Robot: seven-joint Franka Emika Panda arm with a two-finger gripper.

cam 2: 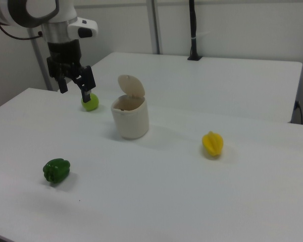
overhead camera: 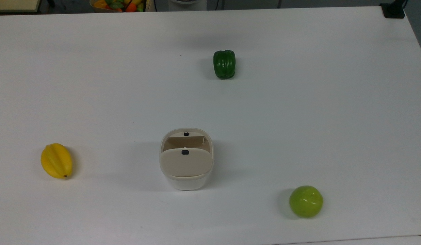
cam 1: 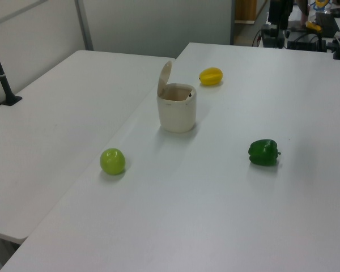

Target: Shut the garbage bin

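the bin (cam 2: 130, 119) stands near the middle of the surface (cam 2: 192, 191), its lid (cam 2: 132, 86) hinged up and nearly upright. the tool (cam 2: 74, 84) hangs released, fingers spread and empty, to the right view's left of the bin well above lid height. to shut it, the tool likely must cross toward the right view's right and press the lid down over the opening.

Lab: white tables (cam 1: 73, 113), robot arm (cam 2: 35, 12).
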